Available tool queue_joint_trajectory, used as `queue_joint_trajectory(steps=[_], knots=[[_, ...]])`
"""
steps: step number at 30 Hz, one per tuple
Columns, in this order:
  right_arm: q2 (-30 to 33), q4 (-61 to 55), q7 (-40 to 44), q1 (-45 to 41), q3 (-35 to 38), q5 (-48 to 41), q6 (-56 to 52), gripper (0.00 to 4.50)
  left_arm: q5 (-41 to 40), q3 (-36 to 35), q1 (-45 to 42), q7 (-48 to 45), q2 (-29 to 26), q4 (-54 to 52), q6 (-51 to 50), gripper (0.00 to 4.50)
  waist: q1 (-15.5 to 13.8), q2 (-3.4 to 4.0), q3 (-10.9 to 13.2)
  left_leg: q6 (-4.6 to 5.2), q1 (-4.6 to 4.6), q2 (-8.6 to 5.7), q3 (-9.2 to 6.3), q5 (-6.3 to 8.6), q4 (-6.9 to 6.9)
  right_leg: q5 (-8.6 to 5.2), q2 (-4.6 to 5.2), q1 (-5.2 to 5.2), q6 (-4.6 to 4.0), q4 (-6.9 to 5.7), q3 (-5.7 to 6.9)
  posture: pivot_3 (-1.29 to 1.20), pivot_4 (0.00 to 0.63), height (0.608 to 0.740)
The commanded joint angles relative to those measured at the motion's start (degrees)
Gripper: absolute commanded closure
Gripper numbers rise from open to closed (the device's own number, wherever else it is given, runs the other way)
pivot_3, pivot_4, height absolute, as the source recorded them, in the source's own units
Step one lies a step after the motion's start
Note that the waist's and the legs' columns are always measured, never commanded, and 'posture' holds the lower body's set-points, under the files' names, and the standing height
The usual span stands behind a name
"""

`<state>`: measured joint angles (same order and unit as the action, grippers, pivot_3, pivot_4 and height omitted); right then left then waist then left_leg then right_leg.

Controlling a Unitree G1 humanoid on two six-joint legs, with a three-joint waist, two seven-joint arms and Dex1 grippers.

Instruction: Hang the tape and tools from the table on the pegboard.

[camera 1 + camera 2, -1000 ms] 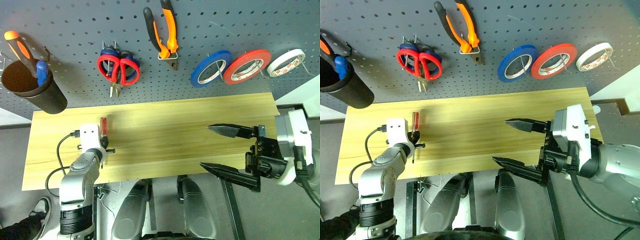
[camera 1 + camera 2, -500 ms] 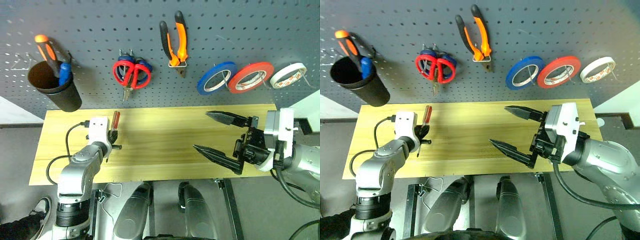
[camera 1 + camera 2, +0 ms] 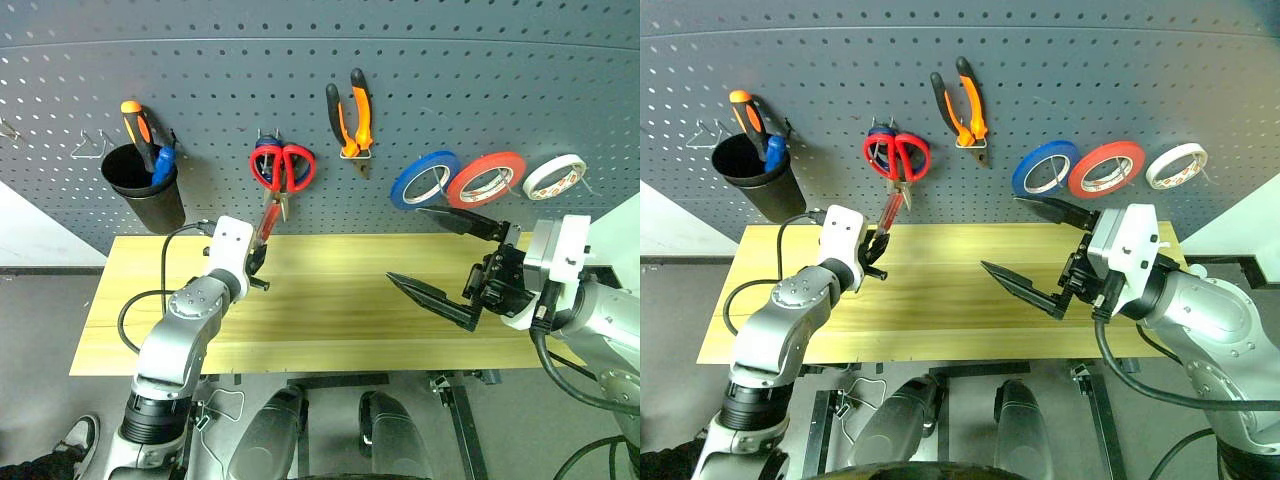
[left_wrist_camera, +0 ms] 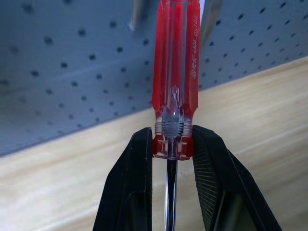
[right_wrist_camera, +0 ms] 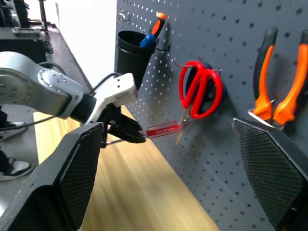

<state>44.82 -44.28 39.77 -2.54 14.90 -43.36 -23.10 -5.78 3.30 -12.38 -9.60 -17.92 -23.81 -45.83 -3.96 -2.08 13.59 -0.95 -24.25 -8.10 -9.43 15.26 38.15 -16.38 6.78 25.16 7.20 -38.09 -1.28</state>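
My left gripper (image 3: 256, 264) is shut on the bottom end of the handle of the small red-handled screwdriver (image 3: 266, 222). It holds the screwdriver above the table (image 3: 330, 305), handle (image 4: 175, 72) tilted up toward the pegboard (image 3: 300, 60), just below the hanging red scissors (image 3: 283, 167). The pliers (image 3: 350, 110) and the red tape (image 3: 486, 179) hang on pegboard hooks. My right gripper (image 3: 405, 245) is open with nothing in it, over the right half of the table below the tape rolls.
A black cup (image 3: 148, 190) at the left of the pegboard holds an orange-and-black screwdriver (image 3: 138, 125). A blue roll (image 3: 426, 177) and a white roll (image 3: 555, 176) hang either side of the red tape. Blue-handled scissors hang behind the red ones.
The view has tilted up. My left gripper has carried the screwdriver up and to the right, off the table toward the scissors. The right gripper has edged forward, still open.
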Motion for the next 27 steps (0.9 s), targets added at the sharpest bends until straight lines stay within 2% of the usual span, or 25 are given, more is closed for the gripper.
queue_joint_trajectory(steps=[1,6,12,18,21,27], knots=[[-0.6,-0.2,0.5,0.2,1.3,0.8,1.8,0.00,2.8,0.0,4.8,1.6,-0.3,-4.8,4.2,3.68,0.1,0.03,-0.5,0.00,0.02,0.00,0.00,0.00,0.00,0.00,0.00,-0.03,0.00,0.00,-0.01,0.08,0.133,0.710],[-0.7,1.3,1.3,-0.7,1.3,1.8,2.5,0.00,6.4,-0.4,10.5,3.5,-0.7,-4.5,10.4,3.68,-0.3,0.16,-0.9,0.01,0.52,0.00,-0.01,0.01,-0.01,0.00,0.00,-0.49,0.00,0.01,-0.02,0.09,0.128,0.710],[-1.1,3.4,2.4,-2.4,-0.2,3.2,3.4,0.00,11.4,-0.8,14.2,8.0,0.5,-2.5,26.4,3.68,-1.8,0.31,-1.6,0.05,0.82,0.01,0.00,0.04,-0.01,0.17,-0.02,-0.77,-0.04,0.04,-0.07,0.11,0.125,0.710],[-1.8,5.6,4.1,-4.3,-1.9,4.1,4.3,0.00,16.7,-2.2,16.8,13.5,1.2,-1.3,48.8,3.68,-3.3,0.36,-1.9,0.00,0.83,0.04,0.06,0.00,-0.01,0.18,-0.05,-0.75,-0.05,0.03,-0.12,0.13,0.129,0.710],[-2.1,6.8,5.1,-5.4,-2.7,4.1,4.5,0.00,19.5,-5.2,18.6,18.3,2.3,-0.3,57.9,3.68,-3.7,0.36,-2.0,0.00,0.83,0.04,0.08,0.00,-0.01,0.18,-0.05,-0.75,-0.05,0.04,-0.13,0.13,0.134,0.710],[-3.1,8.0,7.9,-6.4,-1.6,0.5,4.9,0.00,22.2,-10.0,16.3,21.1,1.8,1.9,65.8,3.68,-5.5,0.35,-2.0,0.02,0.84,0.09,0.16,0.02,-0.01,0.19,-0.10,-0.73,-0.06,0.02,-0.18,0.14,0.142,0.710]])
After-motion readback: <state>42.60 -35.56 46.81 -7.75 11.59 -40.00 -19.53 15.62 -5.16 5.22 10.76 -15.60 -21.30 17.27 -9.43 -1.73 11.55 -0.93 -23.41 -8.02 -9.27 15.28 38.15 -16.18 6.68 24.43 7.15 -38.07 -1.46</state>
